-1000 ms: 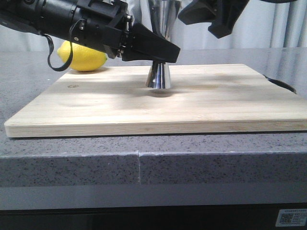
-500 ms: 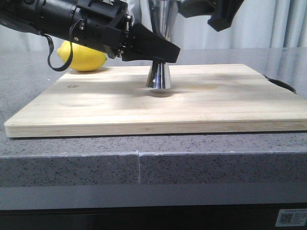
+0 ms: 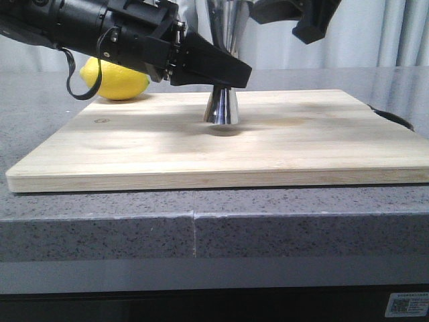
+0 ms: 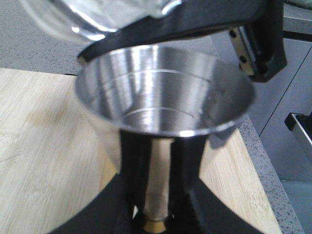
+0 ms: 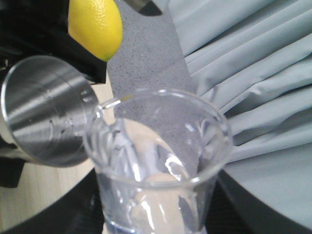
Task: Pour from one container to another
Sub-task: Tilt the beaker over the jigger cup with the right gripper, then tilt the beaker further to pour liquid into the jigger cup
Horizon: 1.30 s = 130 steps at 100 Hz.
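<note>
Two claws, both loaded. Left gripper (image 3: 224,70) is clamped on the jigger (image 3: 222,107) at its narrow waist; left wrist view shows black fingers (image 4: 190,170) either side of the stem just above the gold band (image 4: 156,226), cup mouth open upward. Jigger foot sits on the board (image 3: 301,147), upright. Right gripper (image 3: 301,13) is up at the frame top in front view, jaws mostly cropped; right wrist view shows it closed around the lower body of the beaker (image 5: 156,165), tilted with its lip over the jigger (image 5: 44,112) rim. Beaker: thin glass, light, fragile, slick, so grip low on the wall with moderate force. Jigger: stiff polished steel, top-heavy, slippery, so the waist is the right hold. Lemon (image 3: 115,79) sits on the counter behind the board. Writing: inner scale lines in the jigger cup, no digits legible; no brand readable.
</note>
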Available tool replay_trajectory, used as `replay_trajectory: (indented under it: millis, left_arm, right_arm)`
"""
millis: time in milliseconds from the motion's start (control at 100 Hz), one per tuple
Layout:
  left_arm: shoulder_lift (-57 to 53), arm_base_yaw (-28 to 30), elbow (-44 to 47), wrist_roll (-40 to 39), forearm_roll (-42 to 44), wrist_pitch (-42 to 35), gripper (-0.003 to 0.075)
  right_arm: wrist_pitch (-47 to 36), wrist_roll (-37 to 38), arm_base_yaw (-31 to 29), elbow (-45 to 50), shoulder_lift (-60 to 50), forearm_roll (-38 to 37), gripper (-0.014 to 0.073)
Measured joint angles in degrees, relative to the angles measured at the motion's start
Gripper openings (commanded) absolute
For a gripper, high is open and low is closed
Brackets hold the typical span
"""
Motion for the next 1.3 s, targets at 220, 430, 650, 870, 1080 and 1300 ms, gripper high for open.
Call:
replay_trajectory:
  millis: [220,430,650,870,1080,1300]
  left_arm:
    - [0.0,0.0,0.0,0.0,0.0,0.0,0.0114]
    - [0.0,0.0,0.0,0.0,0.0,0.0,0.0114]
    - [0.0,0.0,0.0,0.0,0.0,0.0,0.0114]
    - [0.0,0.0,0.0,0.0,0.0,0.0,0.0114]
    - [0.0,0.0,0.0,0.0,0.0,0.0,0.0114]
    - [0.0,0.0,0.0,0.0,0.0,0.0,0.0114]
  right_arm:
    - [0.0,0.0,0.0,0.0,0.0,-1.1,0.0319]
    - [0.0,0.0,0.0,0.0,0.0,-2.6,0.0319]
    - [0.0,0.0,0.0,0.0,0.0,-3.1,0.0319]
    - [0.0,0.0,0.0,0.0,0.0,-3.8,0.0319]
    - [0.0,0.0,0.0,0.0,0.0,-4.9,0.0319]
    - [0.0,0.0,0.0,0.0,0.0,-5.7,0.0319]
